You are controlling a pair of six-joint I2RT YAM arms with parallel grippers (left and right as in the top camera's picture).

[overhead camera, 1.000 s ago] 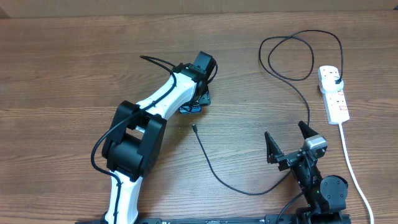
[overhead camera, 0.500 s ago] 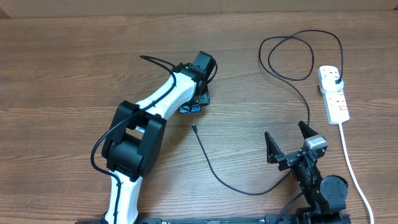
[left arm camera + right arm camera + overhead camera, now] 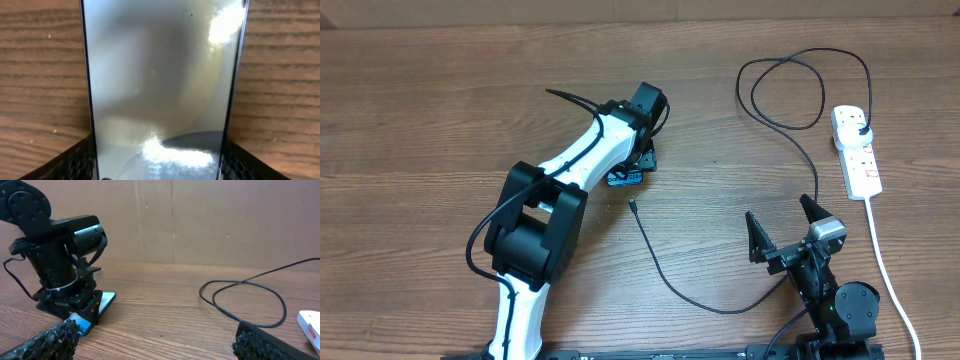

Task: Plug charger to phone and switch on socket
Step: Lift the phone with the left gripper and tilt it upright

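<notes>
Centre-left on a brown wooden table, the left gripper clasps a slim black-framed smartphone by its long edges as it lies flat. Just right, a thin black charger cable lies loose, metal tip nearby. The right gripper gapes empty. Far right, the cable's plug sits in a white oblong power strip.

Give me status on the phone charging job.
Done: charger plug sits in the socket. In hand: left claw clamps the phone by its edges. Left: charger connector lies loose, apart from the phone; right claw is open and empty. Whether the socket is switched on can't be read.
</notes>
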